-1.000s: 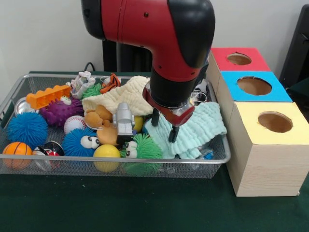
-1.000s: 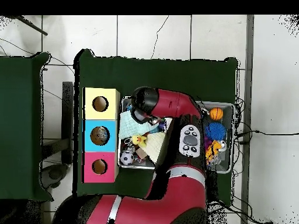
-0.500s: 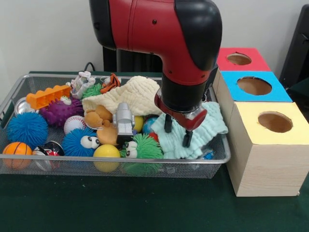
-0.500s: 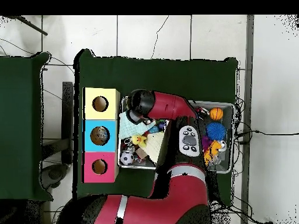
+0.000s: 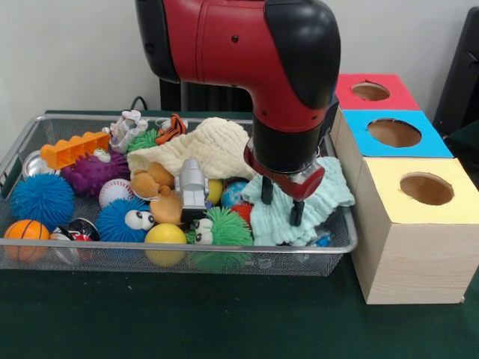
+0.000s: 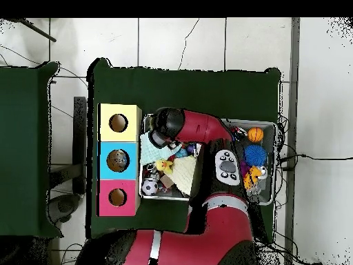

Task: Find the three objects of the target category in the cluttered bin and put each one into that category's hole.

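Lying crumpled under the tool point(image 5: 282, 200), the mint-green waffle cloth point(image 5: 314, 196) is soft and ridged, heaped against the end of the wire mesh bin point(image 5: 340, 247) nearest the boxes. The tool's two dark fingers point(image 5: 266, 191) stand spread apart, tips down on the cloth's folds with nothing pinched between them; the red and black arm point(image 5: 247, 60) rises straight above.

Just beside the tool, away from the boxes, a cream waffle cloth point(image 5: 206, 148) is draped over other toys, and a blue globe-patterned ball point(image 5: 234, 192) peeks out touching the mint cloth's edge. Next come a green fuzzy toy with eyes point(image 5: 221, 226), a grey robot figure point(image 5: 192, 187), a yellow ball point(image 5: 165, 238) and a tan plush point(image 5: 155, 179). Farther off lie a blue fuzzy toy with eyes point(image 5: 123, 219), a baseball point(image 5: 114, 191), a purple spiky ball point(image 5: 93, 173), an orange toothed block point(image 5: 73, 149), a blue pom ball point(image 5: 41, 198) and a small basketball point(image 5: 25, 232).

On the tool's other side, outside the bin, stand three wooden boxes with round holes: yellow-topped box point(image 5: 419, 194), blue-topped box point(image 5: 397, 134), red-topped box point(image 5: 370, 91). Everything rests on the dark green table point(image 5: 187, 318).
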### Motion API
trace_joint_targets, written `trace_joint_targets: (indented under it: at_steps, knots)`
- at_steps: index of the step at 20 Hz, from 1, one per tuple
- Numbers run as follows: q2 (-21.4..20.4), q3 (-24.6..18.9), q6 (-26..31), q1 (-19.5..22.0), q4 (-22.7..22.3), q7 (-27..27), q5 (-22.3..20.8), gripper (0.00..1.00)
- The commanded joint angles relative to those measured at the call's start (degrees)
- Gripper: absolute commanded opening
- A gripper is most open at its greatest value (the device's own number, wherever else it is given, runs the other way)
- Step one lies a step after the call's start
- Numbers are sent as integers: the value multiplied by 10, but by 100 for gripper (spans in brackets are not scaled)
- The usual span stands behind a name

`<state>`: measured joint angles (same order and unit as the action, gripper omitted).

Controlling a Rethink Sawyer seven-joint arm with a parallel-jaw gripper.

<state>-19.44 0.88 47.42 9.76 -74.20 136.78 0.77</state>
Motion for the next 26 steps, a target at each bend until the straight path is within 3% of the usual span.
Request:
trace_joint_targets:
  at_steps: [1, 5, 11, 12, 16, 18, 21, 26]
  knots:
    - [63, -57, -19, 14, 11, -101, -60, 100]
    - [93, -57, -68, 16, 15, -91, -82, 100]
    - [90, -47, -102, -1, -11, -67, -105, 100]
    - [89, -50, -112, -1, -16, -64, -110, 0]
    - [86, -56, -120, 0, -22, -63, -111, 0]
    - [79, -54, -79, -5, -14, -68, -109, 0]
    - [34, -58, -48, -1, -39, -60, -94, 0]
    - [-60, -57, 20, 37, -68, -131, -98, 0]
